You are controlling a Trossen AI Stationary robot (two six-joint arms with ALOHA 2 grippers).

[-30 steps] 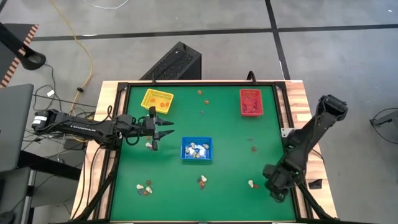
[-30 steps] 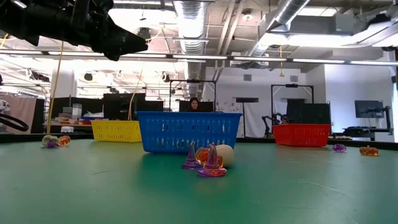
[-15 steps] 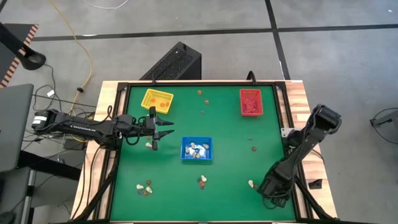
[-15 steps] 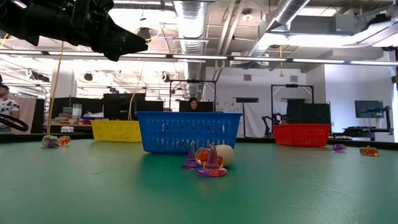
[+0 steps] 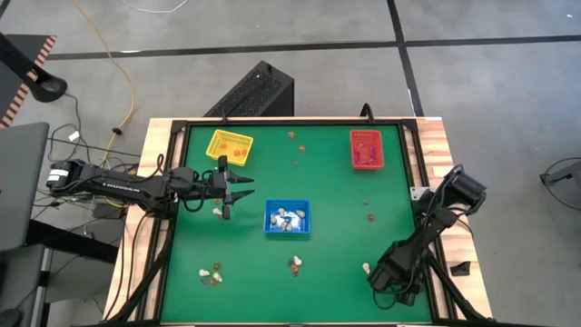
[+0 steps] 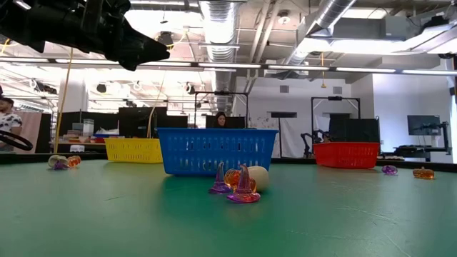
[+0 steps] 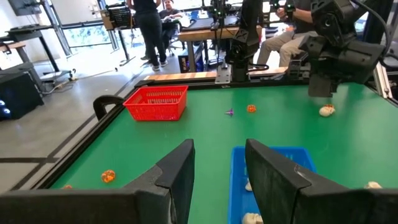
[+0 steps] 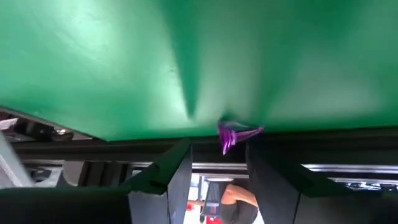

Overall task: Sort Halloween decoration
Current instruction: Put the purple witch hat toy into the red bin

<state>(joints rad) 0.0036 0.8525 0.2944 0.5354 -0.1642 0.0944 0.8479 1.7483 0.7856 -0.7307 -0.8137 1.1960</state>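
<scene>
Left gripper (image 5: pixel 238 187) hovers between yellow tray (image 5: pixel 229 146) and blue tray (image 5: pixel 287 218), fingers (image 7: pixel 179 169) narrowly parted, empty. Trinkets lie in the blue tray and scattered on the green worktop (image 5: pixel 336 200). Red tray (image 5: pixel 366 150) far right. Right gripper (image 8: pixel 217 163) at the near-right edge, fingers straddling a purple trinket (image 8: pixel 231 134).

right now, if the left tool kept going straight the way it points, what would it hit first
Probably the blue basket: the left tool points over its near rim, open and empty. Depth is unclear, so it might pass just above.
</scene>
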